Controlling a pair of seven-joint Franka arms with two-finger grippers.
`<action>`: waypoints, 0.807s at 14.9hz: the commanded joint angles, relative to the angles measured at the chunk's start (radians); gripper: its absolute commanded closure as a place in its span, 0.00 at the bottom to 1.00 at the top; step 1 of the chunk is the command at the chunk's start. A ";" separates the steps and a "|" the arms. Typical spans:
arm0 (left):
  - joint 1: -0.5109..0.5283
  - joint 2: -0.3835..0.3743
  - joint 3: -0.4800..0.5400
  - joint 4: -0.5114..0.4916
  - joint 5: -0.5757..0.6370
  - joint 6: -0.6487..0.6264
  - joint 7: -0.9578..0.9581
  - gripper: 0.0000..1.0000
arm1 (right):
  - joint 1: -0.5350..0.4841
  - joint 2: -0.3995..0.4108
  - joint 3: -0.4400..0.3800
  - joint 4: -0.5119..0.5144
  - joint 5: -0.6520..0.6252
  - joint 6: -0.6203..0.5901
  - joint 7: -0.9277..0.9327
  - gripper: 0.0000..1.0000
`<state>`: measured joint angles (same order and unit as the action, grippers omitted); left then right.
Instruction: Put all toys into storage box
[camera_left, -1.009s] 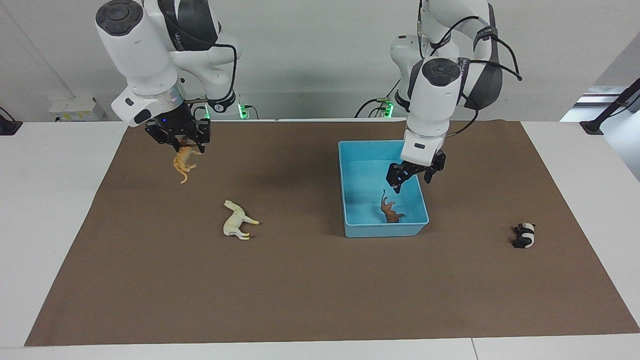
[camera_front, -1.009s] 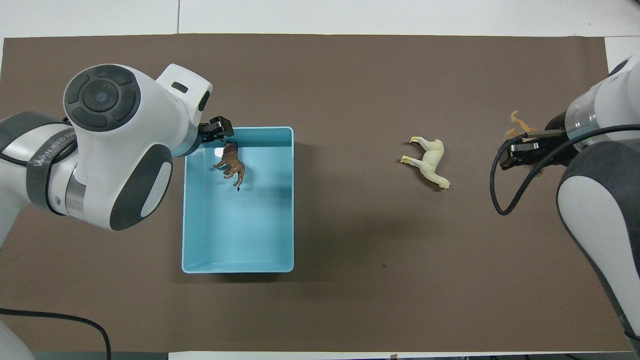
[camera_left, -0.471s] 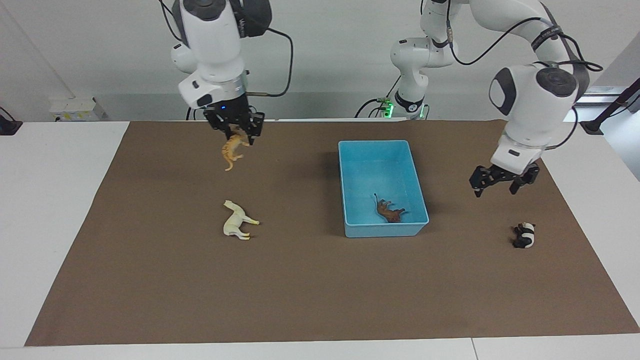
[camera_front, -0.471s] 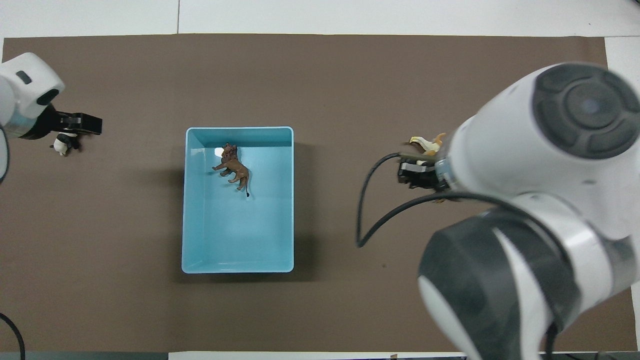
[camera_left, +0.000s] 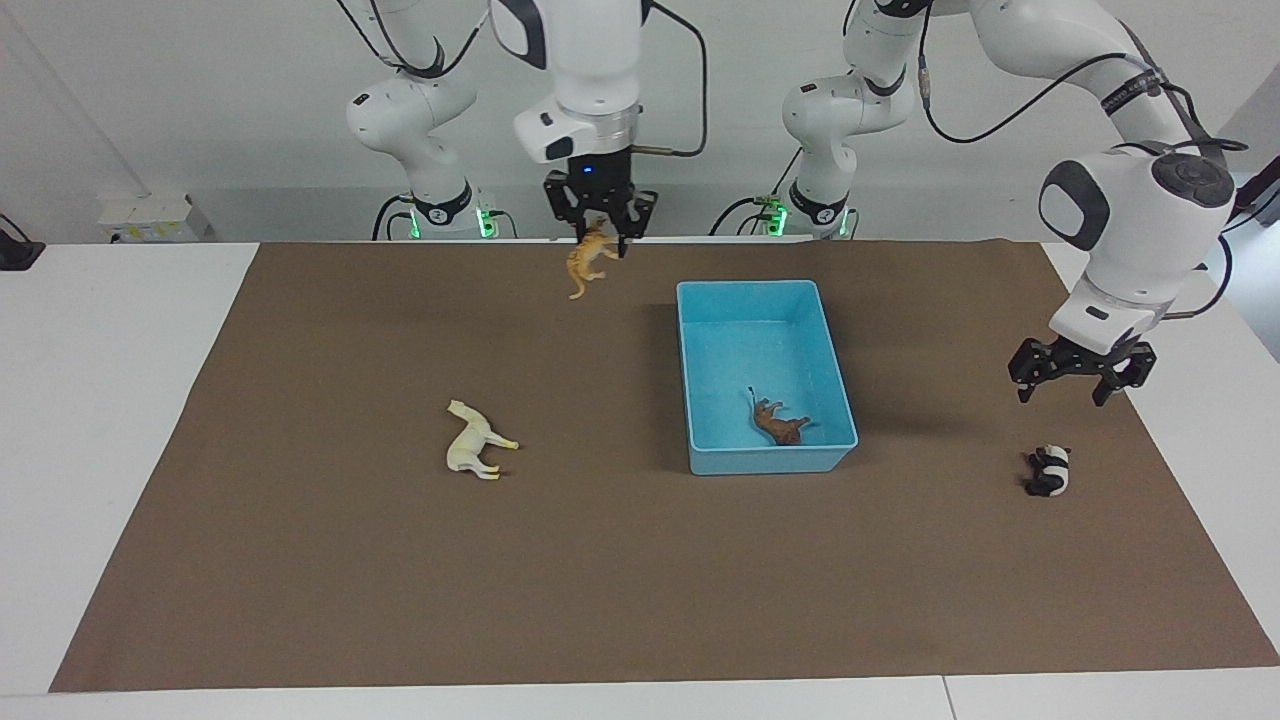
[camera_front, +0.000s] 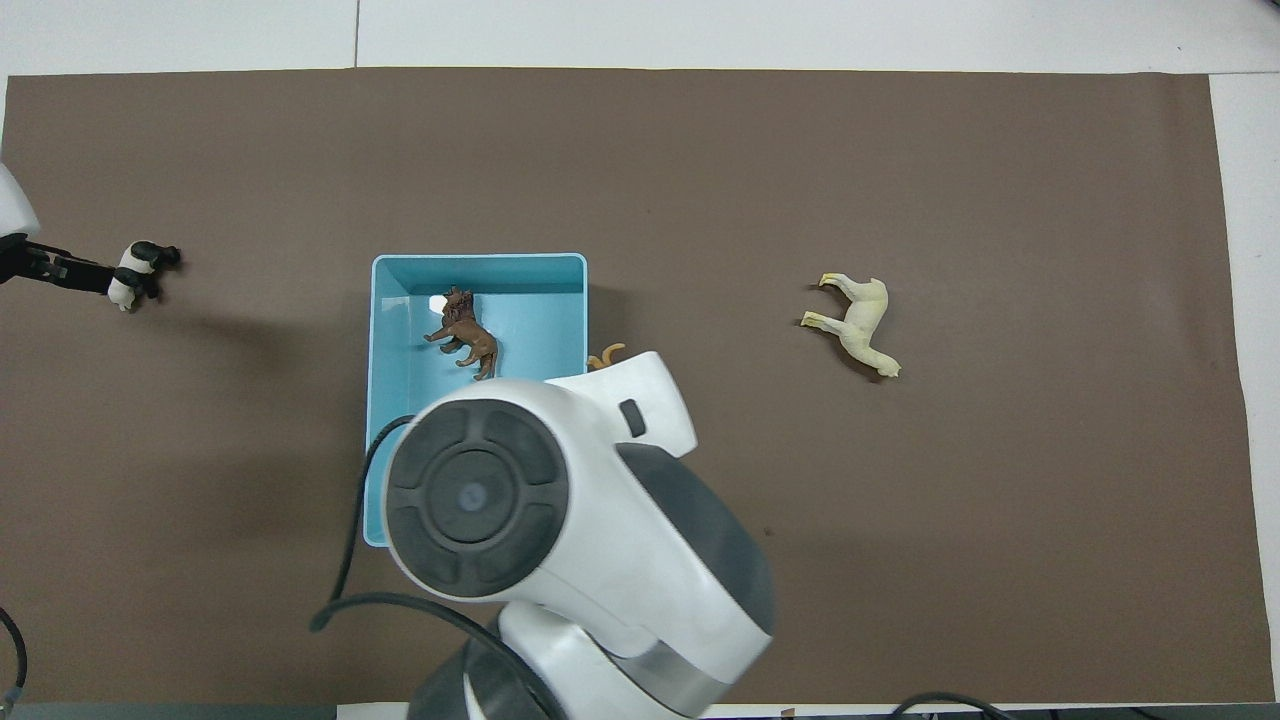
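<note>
Right gripper (camera_left: 600, 226) hangs up in the air, fingers clenched on the orange tiger (camera_left: 585, 262), over the mat beside the storage box (camera_left: 700, 462) on the right arm's side. The facing view shows that grasp plainly; from overhead the right arm's big white wrist covers it and only the tiger's curled tail (camera_front: 606, 354) pokes out beside the box rim (camera_front: 585, 300). Left gripper (camera_left: 1068, 378) hovers with fingers spread, holding nothing, over the mat near the panda (camera_left: 1048, 470) toward the left arm's end of the table. Overhead shows just its dark tip (camera_front: 45, 268) at the frame edge, seeming to overlap the panda (camera_front: 135, 274); the facing view shows it raised and apart. Brown lion (camera_left: 780, 420) lies on its side in the box, in the part farther from the robots; both views show it (camera_front: 464, 334). Cream horse (camera_left: 474, 440) lies on the mat toward the right arm's end, well apart from the box, clear from overhead too (camera_front: 858, 324).
</note>
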<state>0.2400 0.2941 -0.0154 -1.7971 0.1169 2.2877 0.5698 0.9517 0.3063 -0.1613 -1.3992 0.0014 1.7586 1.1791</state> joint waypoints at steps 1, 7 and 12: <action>0.004 0.051 -0.011 0.013 0.000 0.010 0.028 0.00 | -0.002 0.160 -0.011 0.208 0.025 0.002 0.005 1.00; -0.001 0.091 -0.011 -0.004 0.000 0.056 0.024 0.00 | 0.027 0.341 -0.012 0.344 0.009 0.081 0.008 1.00; 0.001 0.168 -0.011 0.001 0.001 0.171 0.018 0.00 | 0.022 0.335 -0.018 0.345 0.017 -0.008 0.011 0.00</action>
<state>0.2416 0.4374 -0.0280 -1.8004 0.1171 2.4170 0.5820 0.9819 0.6401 -0.1783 -1.0761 0.0100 1.8106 1.1840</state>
